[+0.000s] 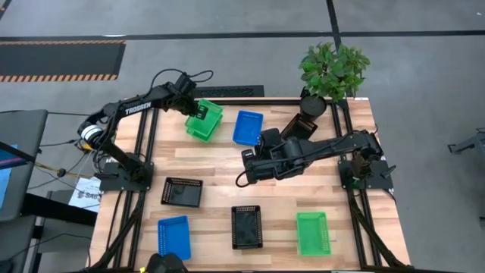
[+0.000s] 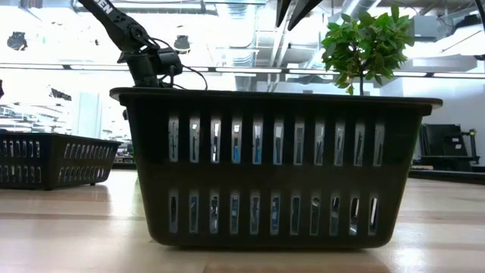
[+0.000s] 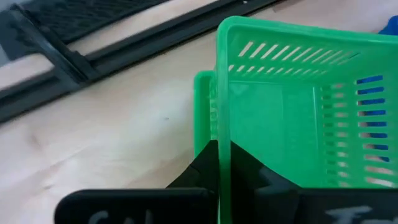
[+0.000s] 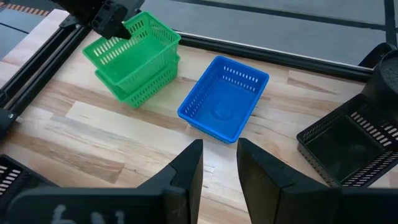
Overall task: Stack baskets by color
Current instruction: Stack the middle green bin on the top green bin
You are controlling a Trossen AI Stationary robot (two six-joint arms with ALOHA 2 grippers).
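Jaws of the left gripper [image 3: 219,168] are clamped on the near wall of the upper green basket [image 1: 206,115], which sits partly nested, tilted, in a second green basket [image 4: 142,84] at about eleven o'clock on the table [image 1: 227,163] in the high view. The right gripper [image 4: 219,163] hangs over the table's middle with its jaws a little apart and nothing between them; just beyond its fingertips, at twelve o'clock, lies a blue basket [image 1: 248,127], empty and upright, just beside the green pair but apart from it. Another black basket [image 4: 345,143] stands near the potted plant [image 1: 332,70] at one o'clock, partly hidden under the right arm. Farther out, a black basket [image 1: 182,191] lies at nine o'clock, a second blue basket [image 1: 173,236] at seven o'clock, a black basket [image 1: 246,227] at six o'clock, and a single green basket [image 1: 313,233] at five o'clock, all well apart from each other.
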